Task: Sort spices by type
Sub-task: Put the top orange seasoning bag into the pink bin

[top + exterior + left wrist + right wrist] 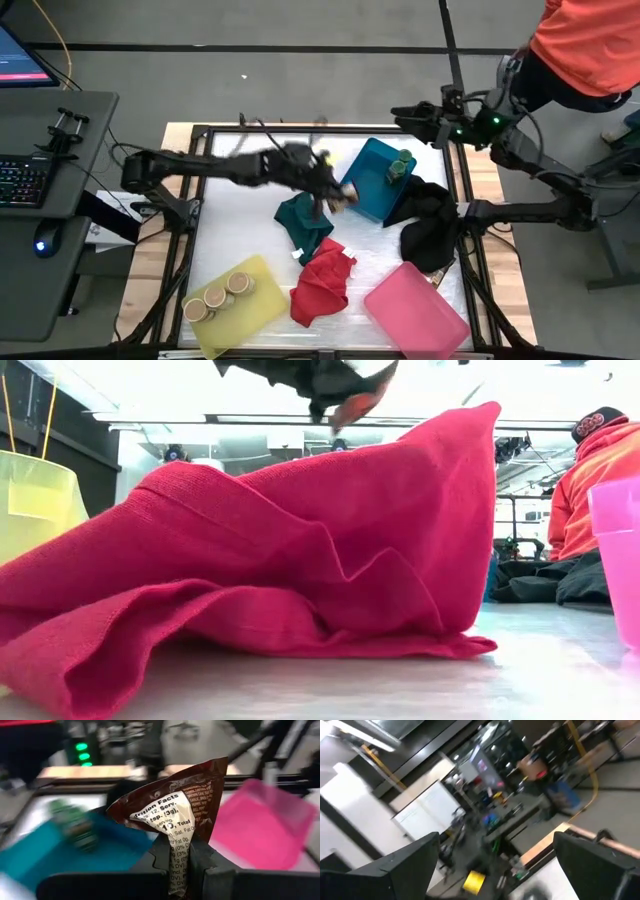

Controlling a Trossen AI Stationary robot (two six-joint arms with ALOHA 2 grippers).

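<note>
I see my left gripper (176, 862) pinching a brown packet (175, 810) by its lower edge, held in the air over the green cloth (303, 222), just beside the blue tray (372, 185). Two green-lidded jars stand in that tray, close together. Three tan-lidded jars (217, 295) sit in the yellow tray (255, 310). My right gripper (495, 865) waits spread wide at the table's far right corner.

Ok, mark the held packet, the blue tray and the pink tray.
packet (172, 815): left wrist view, printed label face.
blue tray (372, 160): high view, bare floor near its back rim.
pink tray (415, 310): high view, bare floor.
</note>
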